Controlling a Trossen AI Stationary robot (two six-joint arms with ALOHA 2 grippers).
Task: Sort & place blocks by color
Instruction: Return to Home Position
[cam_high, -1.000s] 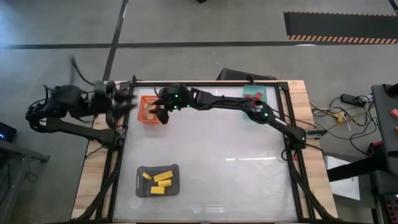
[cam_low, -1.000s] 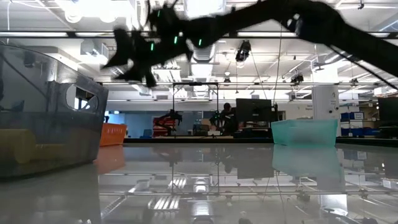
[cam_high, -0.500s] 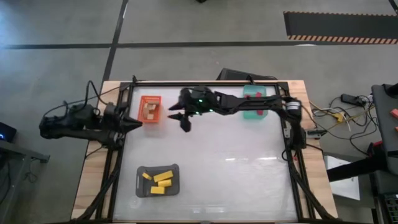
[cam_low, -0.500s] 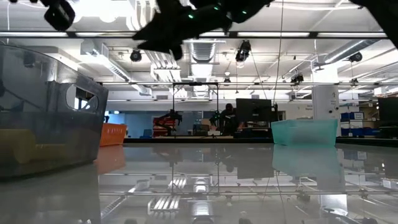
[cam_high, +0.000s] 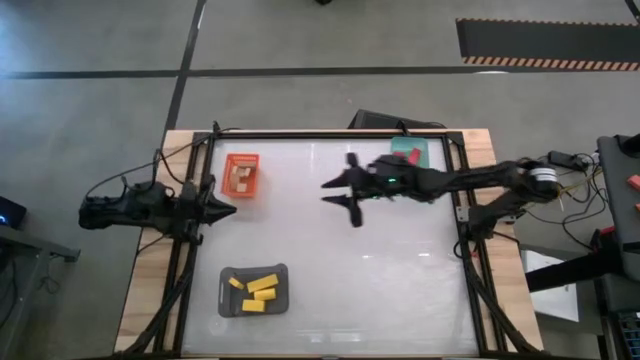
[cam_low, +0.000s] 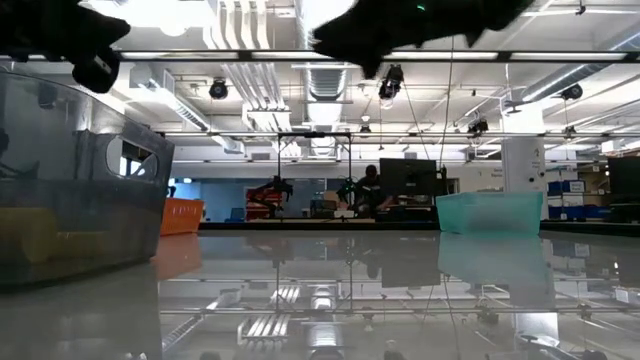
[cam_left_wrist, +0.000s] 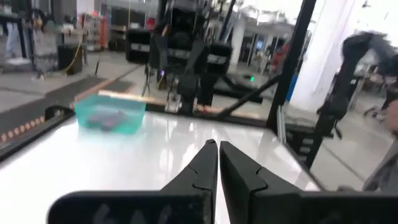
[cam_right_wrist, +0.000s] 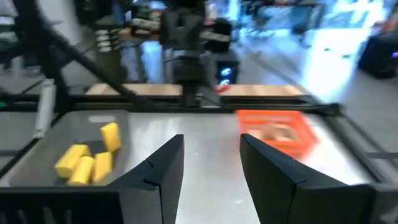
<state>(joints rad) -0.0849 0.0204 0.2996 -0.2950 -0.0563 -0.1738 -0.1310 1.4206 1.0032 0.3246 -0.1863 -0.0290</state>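
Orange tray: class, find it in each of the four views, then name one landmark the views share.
High view: orange tray near the table's far left corner.
Low view: small, left of centre at the table's far edge.
Left wrist view: not in it.
Right wrist view: right of centre, on the table.
Shared landmark: the grey tray, also in the low and right wrist views.
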